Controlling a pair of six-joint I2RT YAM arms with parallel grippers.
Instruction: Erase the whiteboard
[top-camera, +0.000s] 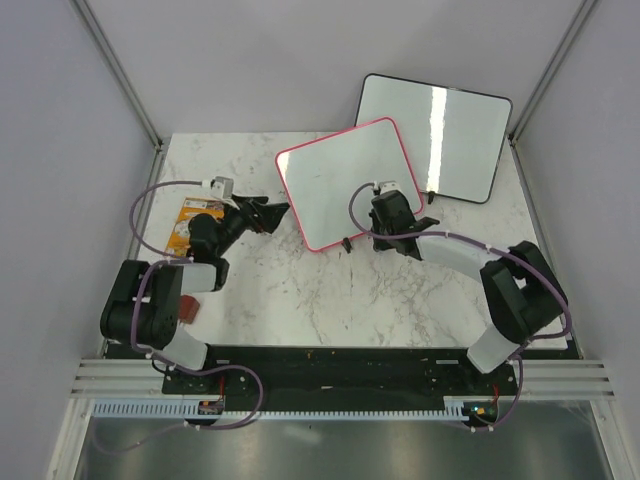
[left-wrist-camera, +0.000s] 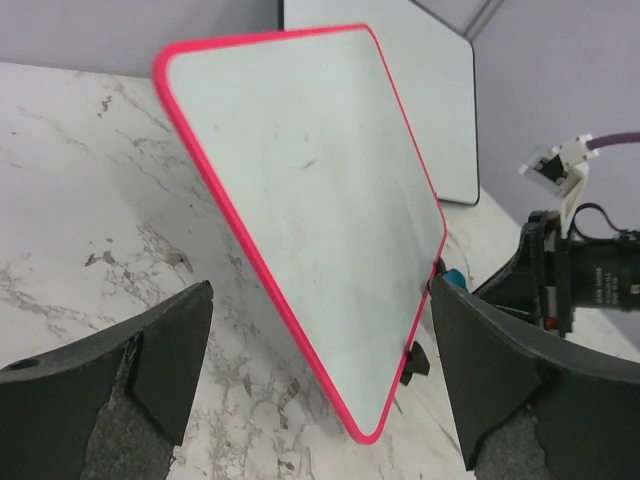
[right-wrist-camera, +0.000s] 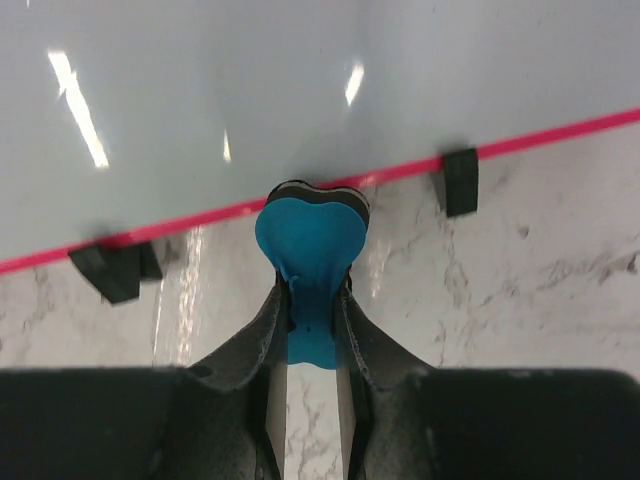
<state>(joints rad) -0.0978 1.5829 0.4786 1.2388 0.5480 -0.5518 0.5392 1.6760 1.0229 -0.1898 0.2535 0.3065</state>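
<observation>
The whiteboard (top-camera: 345, 180), white with a pink frame and small black feet (right-wrist-camera: 460, 182), stands tilted at the table's middle back. It also shows in the left wrist view (left-wrist-camera: 300, 170), with a few faint dark specks, and in the right wrist view (right-wrist-camera: 300, 90). My right gripper (top-camera: 392, 208) is shut on a blue eraser (right-wrist-camera: 308, 240), whose dark pad meets the board's lower pink edge. My left gripper (top-camera: 272, 215) is open and empty, just left of the board's left edge. In its own view the left gripper (left-wrist-camera: 320, 295) has the board's near corner between its fingers.
A black-framed whiteboard (top-camera: 435, 135) leans behind and to the right, and also shows in the left wrist view (left-wrist-camera: 440, 90). An orange packet (top-camera: 185, 222) lies on the marble table (top-camera: 330, 300) at the left, by the left arm. Grey walls close three sides.
</observation>
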